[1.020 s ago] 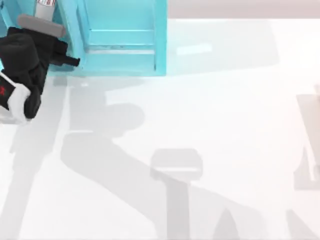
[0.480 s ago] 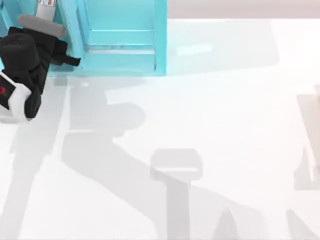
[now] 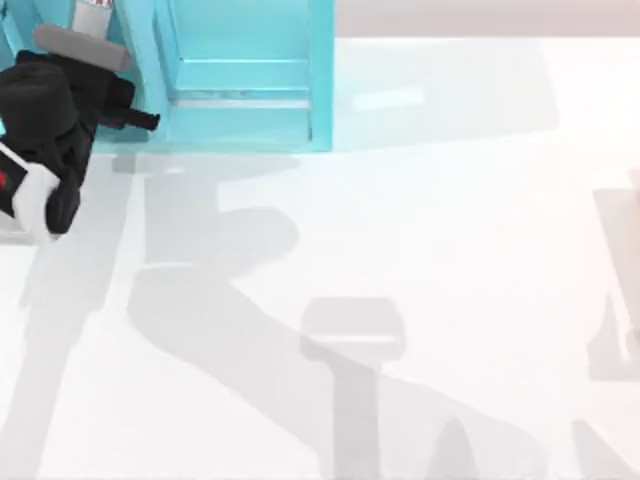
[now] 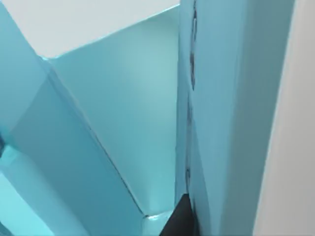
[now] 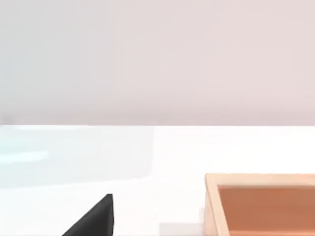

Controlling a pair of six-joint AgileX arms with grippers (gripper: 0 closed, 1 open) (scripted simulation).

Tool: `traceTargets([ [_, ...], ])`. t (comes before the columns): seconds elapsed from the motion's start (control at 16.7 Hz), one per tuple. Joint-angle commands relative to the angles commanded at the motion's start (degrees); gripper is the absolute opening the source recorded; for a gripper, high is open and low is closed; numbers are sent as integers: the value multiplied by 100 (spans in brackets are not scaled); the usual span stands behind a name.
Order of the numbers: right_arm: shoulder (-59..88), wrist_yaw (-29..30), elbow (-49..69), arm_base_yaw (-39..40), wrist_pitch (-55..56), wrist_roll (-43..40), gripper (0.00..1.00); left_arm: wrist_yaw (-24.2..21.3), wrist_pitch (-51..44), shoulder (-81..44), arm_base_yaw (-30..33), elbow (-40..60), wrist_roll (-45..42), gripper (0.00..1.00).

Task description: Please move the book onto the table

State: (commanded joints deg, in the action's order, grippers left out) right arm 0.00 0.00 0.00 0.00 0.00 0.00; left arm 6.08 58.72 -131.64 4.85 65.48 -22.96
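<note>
The book [image 3: 96,5] shows as a small white end with a red mark, standing in the cyan shelf [image 3: 240,90] at the far left edge of the top view. My left gripper [image 3: 135,112] reaches against the shelf's left compartment, just in front of the book. In the left wrist view one dark fingertip [image 4: 180,220] lies against a light-blue upright panel [image 4: 226,98] among cyan walls; I cannot tell whether that panel is the book. The white table [image 3: 420,250] spreads in front of the shelf. One dark fingertip [image 5: 93,220] of my right gripper hangs over the table.
A wooden box [image 5: 261,204] stands on the table ahead of the right wrist camera. The shelf takes up the far left of the table. Arm shadows fall across the table's middle and right side.
My left arm has shifted slightly toward the shelf and the far edge. Its shadow on the table has slid a little to the right. The book's end sits a touch higher in the picture.
</note>
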Motion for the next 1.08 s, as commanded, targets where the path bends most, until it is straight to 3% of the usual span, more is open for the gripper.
traceTargets([
  [0.24, 0, 0, 0, 0, 0, 0, 100, 34, -683, 1104, 58, -444, 3, 0],
  [0.84, 0, 0, 0, 0, 0, 0, 100, 267, -3390, 5712, 182, -2218, 31, 0],
  [1.08, 0, 0, 0, 0, 0, 0, 100, 331, -4023, 6654, 210, -2615, 32, 0],
])
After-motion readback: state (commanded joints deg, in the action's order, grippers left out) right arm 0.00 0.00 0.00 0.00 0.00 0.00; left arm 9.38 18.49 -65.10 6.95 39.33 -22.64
